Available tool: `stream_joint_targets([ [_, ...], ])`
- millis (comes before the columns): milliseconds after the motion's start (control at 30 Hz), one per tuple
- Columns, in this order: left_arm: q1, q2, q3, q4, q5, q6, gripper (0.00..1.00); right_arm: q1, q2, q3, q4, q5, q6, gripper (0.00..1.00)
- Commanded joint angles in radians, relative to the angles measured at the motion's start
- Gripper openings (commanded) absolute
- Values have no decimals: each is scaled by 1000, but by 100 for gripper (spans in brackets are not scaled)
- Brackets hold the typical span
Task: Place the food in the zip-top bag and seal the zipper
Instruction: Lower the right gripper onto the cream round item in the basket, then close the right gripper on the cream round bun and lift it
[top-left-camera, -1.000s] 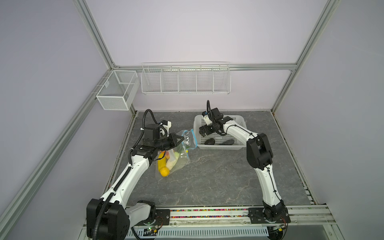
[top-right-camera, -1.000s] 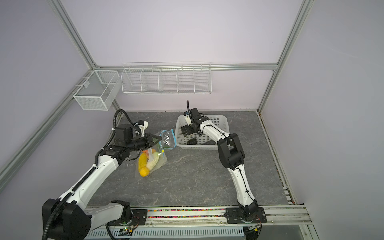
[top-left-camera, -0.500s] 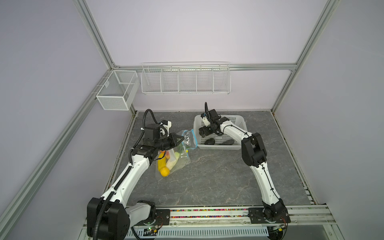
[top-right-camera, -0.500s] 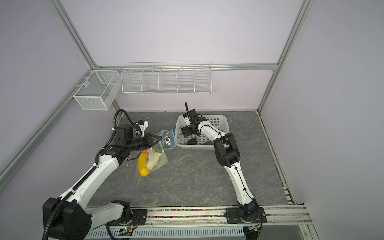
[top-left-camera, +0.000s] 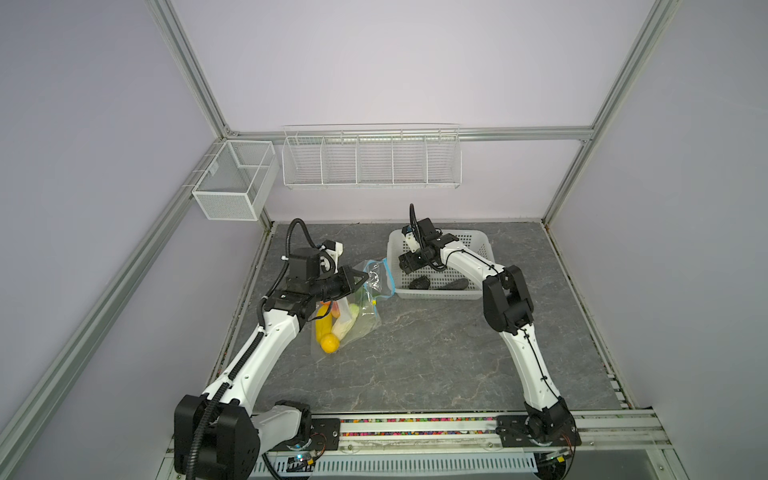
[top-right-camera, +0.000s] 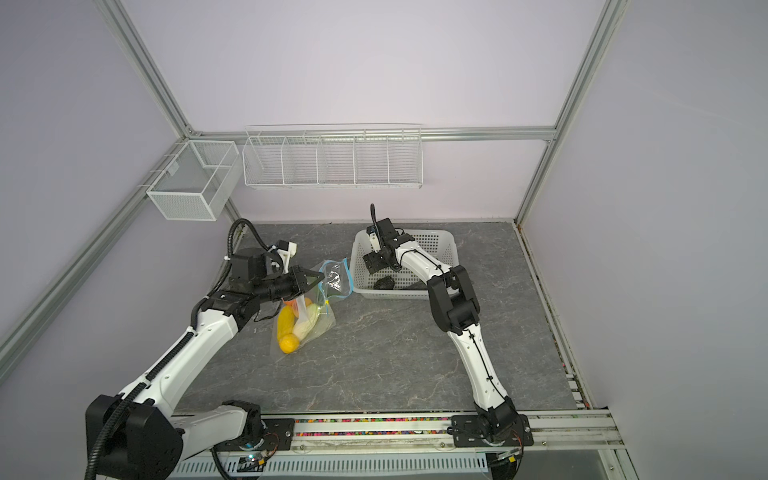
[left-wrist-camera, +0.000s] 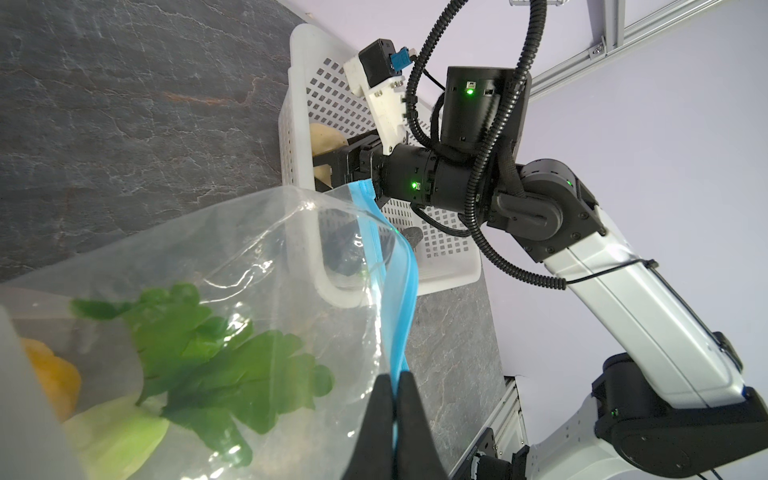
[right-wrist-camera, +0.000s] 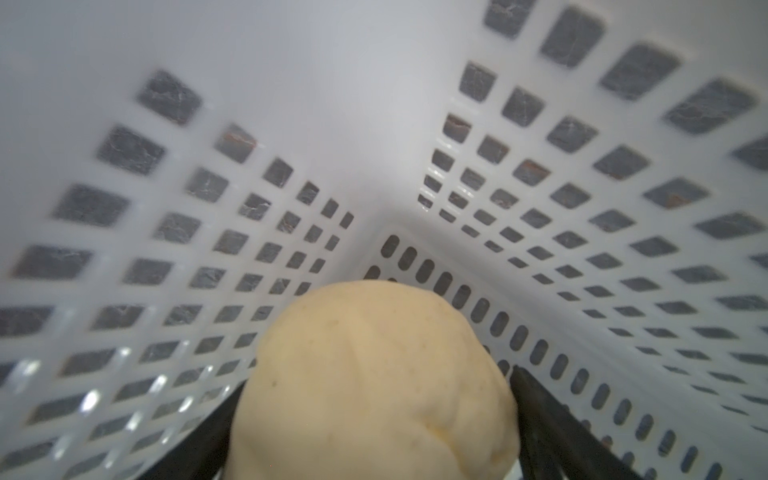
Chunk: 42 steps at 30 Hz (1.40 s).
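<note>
The left gripper (left-wrist-camera: 395, 382) is pinching the zip-top bag (top-left-camera: 365, 316) by its blue zipper (left-wrist-camera: 399, 291), jaws pressed together on the strip, with greens (left-wrist-camera: 216, 353) and yellow food (top-left-camera: 328, 343) hanging below them inside. Inside the white basket (top-left-camera: 436, 294), the right gripper (top-left-camera: 409, 266) is straddling a pale round food piece (right-wrist-camera: 374, 365), jaws spread to either side. Whether they are squeezing it cannot be told.

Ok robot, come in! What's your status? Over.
Left hand shut on the zip-top bag at its blue zipper. Right hand straddles a pale food lump in the basket, grip unclear. Basket wall between lump and bag.
</note>
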Motion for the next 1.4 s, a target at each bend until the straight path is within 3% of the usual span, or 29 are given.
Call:
stream_joint_targets([
  [0,5,-1,-19,25,-3,4,0,-11,-16,4,9,17,-2,77],
  [1367,5,37,-39,64,18,-24,0,-29,-268,-314,178,17,62,64],
])
